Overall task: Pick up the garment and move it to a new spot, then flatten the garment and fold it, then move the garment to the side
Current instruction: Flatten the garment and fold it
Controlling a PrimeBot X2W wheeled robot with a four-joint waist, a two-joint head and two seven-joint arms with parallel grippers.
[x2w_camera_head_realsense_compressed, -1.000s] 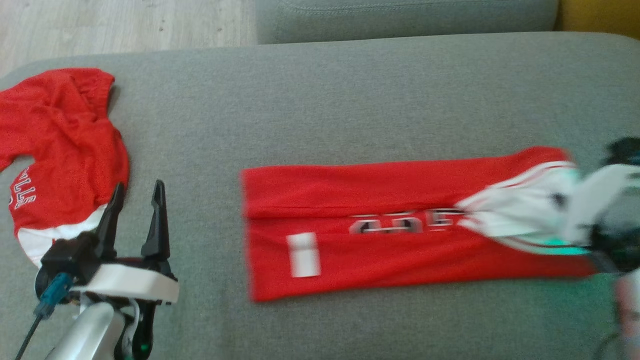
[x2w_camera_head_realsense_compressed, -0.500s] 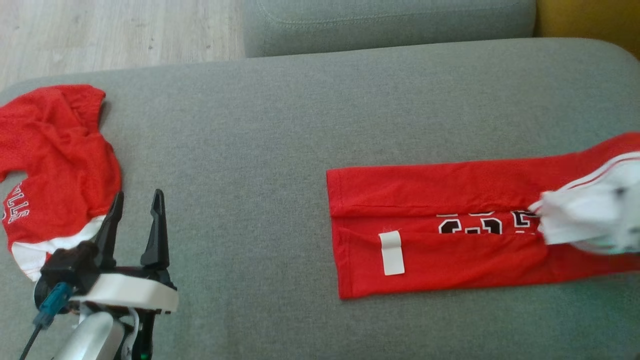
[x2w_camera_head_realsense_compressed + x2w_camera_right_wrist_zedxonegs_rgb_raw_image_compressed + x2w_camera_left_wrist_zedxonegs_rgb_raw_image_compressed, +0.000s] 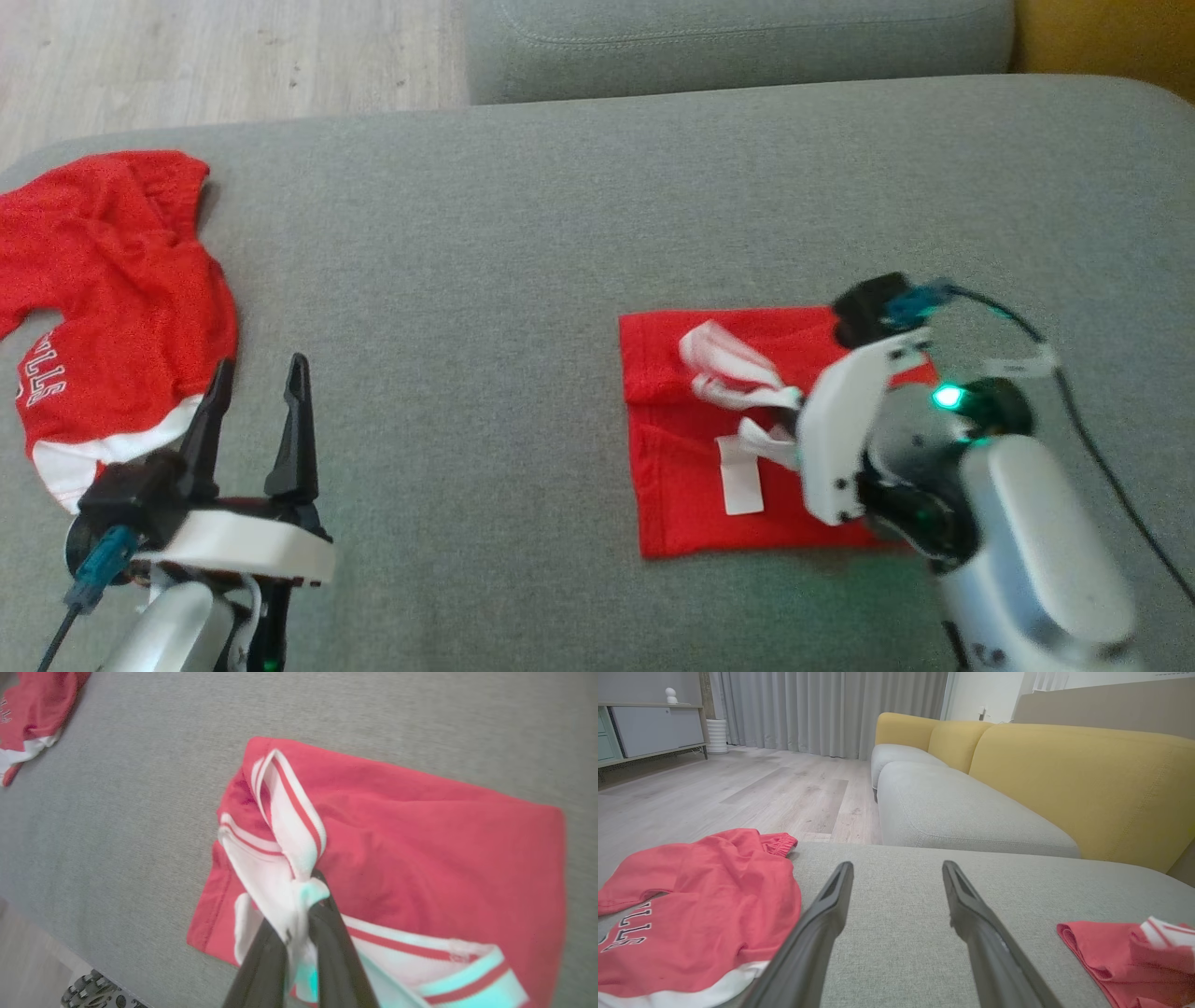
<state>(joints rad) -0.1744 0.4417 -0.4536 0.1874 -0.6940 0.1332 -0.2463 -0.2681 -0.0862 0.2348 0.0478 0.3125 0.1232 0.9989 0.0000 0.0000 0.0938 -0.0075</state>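
On the sofa seat (image 3: 523,233) the folded red garment (image 3: 691,504) lies right of centre, a second red shirt (image 3: 112,308) at the left edge. Our right gripper (image 3: 306,896) is clamped on the garment's white trim (image 3: 289,826); our left gripper (image 3: 257,373) stands apart.

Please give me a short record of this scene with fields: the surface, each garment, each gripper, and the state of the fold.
surface: grey sofa cushion
task garment: red jersey, folded into a compact rectangle, right of centre
right gripper: right gripper shut on the jersey's white striped trim, lifted above the red layers
left gripper: left gripper open, holding nothing
other item: second red garment, crumpled, at the cushion's left end
fold state: trim not yet laid flat
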